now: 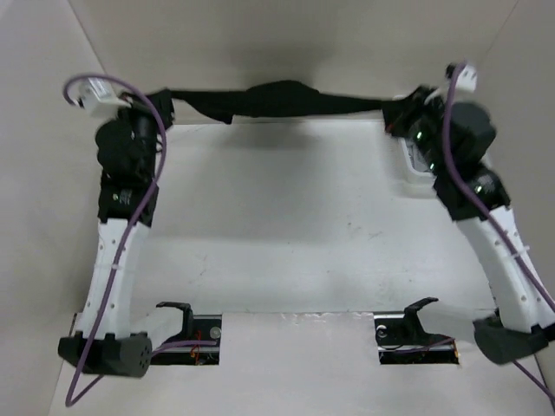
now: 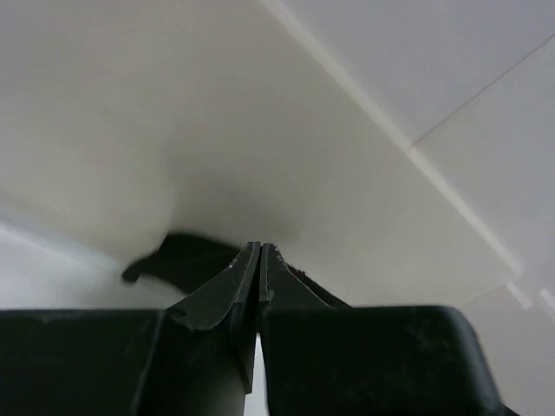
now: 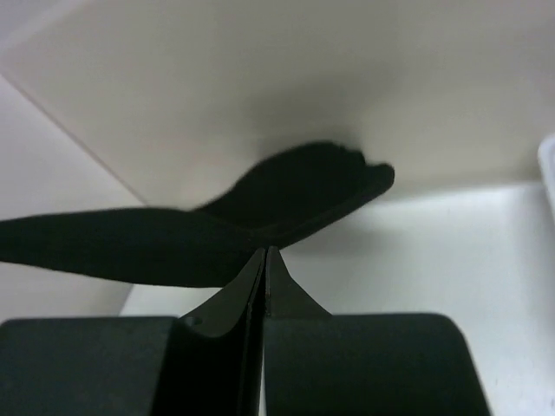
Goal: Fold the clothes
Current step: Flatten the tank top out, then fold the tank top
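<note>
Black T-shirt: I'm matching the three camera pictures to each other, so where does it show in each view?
Top external: black soft-fabric T-shirt stretched across the far side of the white table.
Left wrist: a small dark fold, low and left of centre.
Right wrist: a wide dark band from the left edge to centre.
Shared landmark: the pale back wall behind it.

a plain black t-shirt [image 1: 277,97] and a white table [image 1: 286,234].
the left arm [image 1: 108,269] and right arm [image 1: 513,269] were white with black joints, the cables [image 1: 124,251] purple.
</note>
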You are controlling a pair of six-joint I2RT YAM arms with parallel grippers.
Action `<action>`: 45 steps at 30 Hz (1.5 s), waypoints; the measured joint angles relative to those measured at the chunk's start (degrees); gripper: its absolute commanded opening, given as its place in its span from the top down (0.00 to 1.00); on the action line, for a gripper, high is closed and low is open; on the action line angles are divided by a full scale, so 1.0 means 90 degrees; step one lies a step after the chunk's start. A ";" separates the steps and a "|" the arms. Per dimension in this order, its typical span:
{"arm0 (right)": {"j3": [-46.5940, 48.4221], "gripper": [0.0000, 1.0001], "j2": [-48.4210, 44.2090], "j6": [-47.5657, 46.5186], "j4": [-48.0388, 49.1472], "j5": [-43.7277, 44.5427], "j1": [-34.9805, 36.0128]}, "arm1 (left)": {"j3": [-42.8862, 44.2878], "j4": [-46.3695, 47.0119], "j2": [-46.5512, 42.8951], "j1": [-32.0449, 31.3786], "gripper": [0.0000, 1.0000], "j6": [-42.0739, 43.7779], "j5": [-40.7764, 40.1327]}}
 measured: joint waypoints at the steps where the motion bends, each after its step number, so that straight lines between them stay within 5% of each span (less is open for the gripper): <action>1: -0.0826 0.99 -0.0391 0.0058 0.0146 0.0051 0.0153 | -0.0634 0.0053 -0.0321 -0.0124 0.99 0.0012 -0.0080; 7: -0.5083 1.00 -0.2475 0.0675 0.0328 0.0532 0.1314 | -0.3990 -0.0568 -0.2259 -0.0532 0.99 0.0058 -0.0345; 11: -0.6696 1.00 -0.3699 0.1316 -0.0049 0.0908 0.2484 | -0.4935 -0.1654 -0.3694 -0.0481 0.99 0.0058 -0.0391; 20: -0.7288 1.00 -0.5238 0.3548 -0.1894 0.1739 0.5625 | -0.5081 -0.4432 -0.6244 -0.0648 0.99 -0.0556 -0.0338; 25: -0.7159 1.00 -0.4789 0.4255 -0.2535 0.2222 0.6484 | -0.5090 -0.5078 -0.6290 -0.0534 0.99 -0.0736 -0.0345; 28: -0.6883 1.00 -0.3878 0.3813 -0.2222 0.2280 0.5761 | -0.5200 -0.4619 -0.5634 -0.0483 0.99 -0.0767 -0.0369; 35: -0.5724 1.00 -0.1037 0.1962 0.0466 0.1008 0.1865 | -0.5144 -0.1610 -0.2096 -0.0209 0.99 -0.1054 -0.0695; 43: -0.1882 0.99 0.2975 0.1387 0.1957 -0.0391 -0.0168 | -0.2458 0.0542 0.2312 0.0090 0.93 -0.1008 -0.0799; 45: -0.0877 0.81 0.3859 0.1404 0.2035 -0.0578 -0.0406 | -0.1613 0.0852 0.3135 0.0160 0.78 -0.0940 -0.0792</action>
